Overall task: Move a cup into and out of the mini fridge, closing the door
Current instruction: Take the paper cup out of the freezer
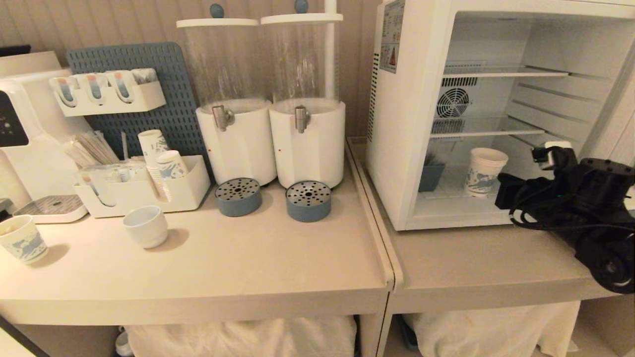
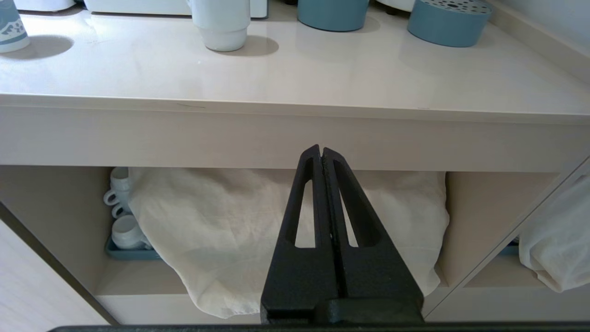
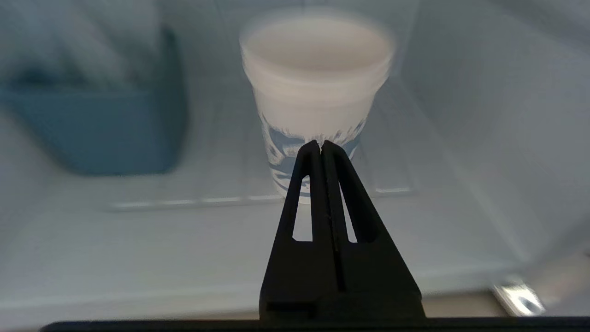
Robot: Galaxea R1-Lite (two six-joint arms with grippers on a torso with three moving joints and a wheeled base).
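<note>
- Tall white paper cup w/ blue print (image 1: 485, 171) stands upright on floor of open white boxy mini fridge (image 1: 421, 124), beside a small blue bin (image 1: 430, 176).
- Right end effector (image 3: 321, 144) sits at fridge mouth, fingers pressed together, empty; cup lies straight ahead, deeper in, long axis vertical.
- Right arm is much nearer.
- Left end effector (image 2: 321, 148) is parked below pale counter (image 1: 278, 258) edge, closed, empty.
- Judgement: must open before grasp.

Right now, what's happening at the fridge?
The mini fridge stands open. The cup sits upright on its floor, beside a blue container. The right end effector is shut, pointed at the cup from just outside the opening, holding nothing. The left end effector is shut and parked below the counter edge.
</note>
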